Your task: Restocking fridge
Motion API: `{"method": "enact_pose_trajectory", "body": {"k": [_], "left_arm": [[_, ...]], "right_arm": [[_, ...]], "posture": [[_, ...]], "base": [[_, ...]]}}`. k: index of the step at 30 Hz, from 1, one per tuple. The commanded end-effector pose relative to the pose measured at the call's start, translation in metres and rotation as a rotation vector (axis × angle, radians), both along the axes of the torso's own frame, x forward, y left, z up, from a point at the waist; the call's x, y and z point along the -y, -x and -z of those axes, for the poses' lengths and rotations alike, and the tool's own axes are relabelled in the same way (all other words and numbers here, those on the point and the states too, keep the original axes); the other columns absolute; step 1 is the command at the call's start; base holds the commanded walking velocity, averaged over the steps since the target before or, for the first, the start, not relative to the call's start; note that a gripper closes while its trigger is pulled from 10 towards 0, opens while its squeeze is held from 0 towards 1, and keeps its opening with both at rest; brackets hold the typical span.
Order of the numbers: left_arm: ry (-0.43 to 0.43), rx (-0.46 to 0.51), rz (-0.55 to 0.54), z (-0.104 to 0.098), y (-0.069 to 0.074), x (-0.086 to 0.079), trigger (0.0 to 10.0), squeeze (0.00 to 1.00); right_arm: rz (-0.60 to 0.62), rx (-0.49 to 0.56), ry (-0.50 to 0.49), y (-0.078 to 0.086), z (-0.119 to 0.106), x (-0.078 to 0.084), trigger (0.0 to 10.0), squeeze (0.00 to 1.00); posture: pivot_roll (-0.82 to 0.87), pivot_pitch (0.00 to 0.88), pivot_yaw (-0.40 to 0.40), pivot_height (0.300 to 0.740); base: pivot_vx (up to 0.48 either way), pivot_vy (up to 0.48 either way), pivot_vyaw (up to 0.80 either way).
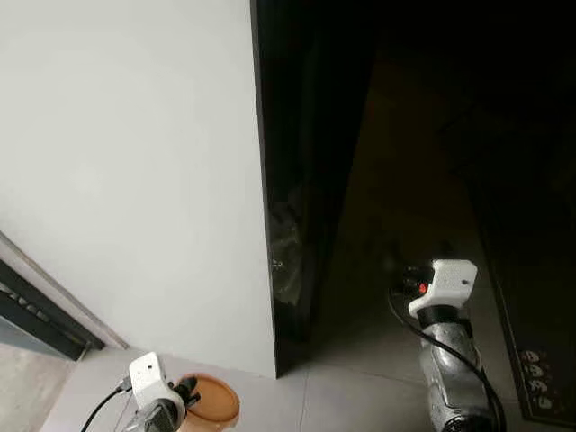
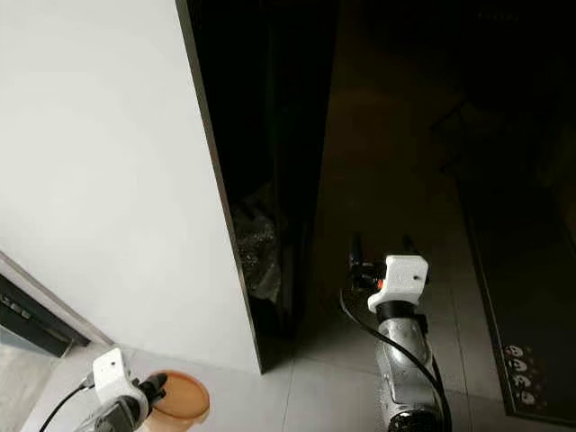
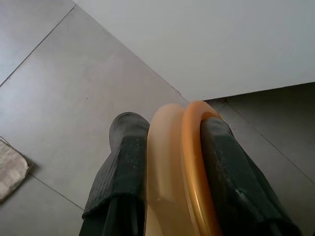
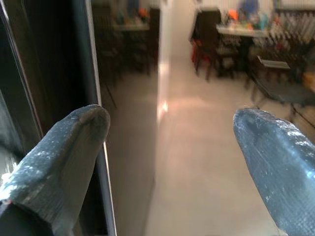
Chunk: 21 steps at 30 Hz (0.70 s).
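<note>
Left wrist view: left gripper [image 3: 170, 162] clamps an orange tub [image 3: 189, 167] by its rim, low above the floor | right gripper [image 4: 170, 147] spread, empty, beside the dark fridge door's [image 1: 301, 162] edge | interior too dark to judge | restocking probably barely begun; tub not yet inside.

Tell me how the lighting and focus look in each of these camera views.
Eye views: the white wall is evenly lit, while the space beside the dark panel falls into deep shadow, nearly black at the top. Left wrist view: bright and sharp on the left tool gripping an orange tub. Right wrist view: the open right tool is sharp, the room behind is blurred, and a glare streak runs along the dark surface.
</note>
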<state>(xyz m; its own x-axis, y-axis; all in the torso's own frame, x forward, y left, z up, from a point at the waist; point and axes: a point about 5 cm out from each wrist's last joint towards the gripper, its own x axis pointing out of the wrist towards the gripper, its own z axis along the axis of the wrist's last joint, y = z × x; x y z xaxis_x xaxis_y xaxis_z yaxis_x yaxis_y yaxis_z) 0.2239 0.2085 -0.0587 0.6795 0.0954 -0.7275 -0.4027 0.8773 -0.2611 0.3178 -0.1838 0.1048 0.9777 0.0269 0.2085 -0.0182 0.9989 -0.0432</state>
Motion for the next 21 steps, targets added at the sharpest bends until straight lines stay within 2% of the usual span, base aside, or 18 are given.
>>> {"method": "enact_pose_trajectory", "body": {"k": [1, 5, 6, 13, 21], "left_arm": [[-0.003, -0.005, -0.003, 0.001, 0.002, -0.001, 10.0, 0.00], [-0.001, -0.001, -0.014, 0.001, 0.003, -0.003, 10.0, 0.00], [-0.001, 0.001, -0.020, 0.001, 0.003, -0.005, 10.0, 0.00], [-0.008, -0.014, -0.007, 0.002, 0.005, -0.006, 10.0, 0.00], [0.000, -0.013, 0.005, 0.002, 0.003, -0.003, 10.0, 0.00]], "right_arm": [[-0.017, -0.019, 0.010, -0.005, -0.001, -0.002, 10.0, 1.00], [0.006, -0.017, 0.000, -0.007, -0.005, -0.001, 10.0, 1.00], [0.031, -0.032, -0.028, -0.004, -0.005, 0.001, 10.0, 0.02], [0.080, -0.086, -0.079, 0.016, 0.012, 0.000, 10.0, 0.00], [0.110, -0.094, -0.090, 0.020, 0.011, 0.004, 10.0, 0.00]], "posture": [[-0.07, 0.117, 0.028, 0.740], [-0.07, 0.121, 0.025, 0.740], [-0.06, 0.134, 0.030, 0.740], [-0.07, 0.154, 0.044, 0.740], [-0.08, 0.159, 0.048, 0.740]], "base": [[0.000, 0.000, 0.00], [0.000, 0.000, 0.00], [0.000, 0.000, 0.00], [0.000, 0.000, 0.00], [0.000, 0.000, 0.00]]}}
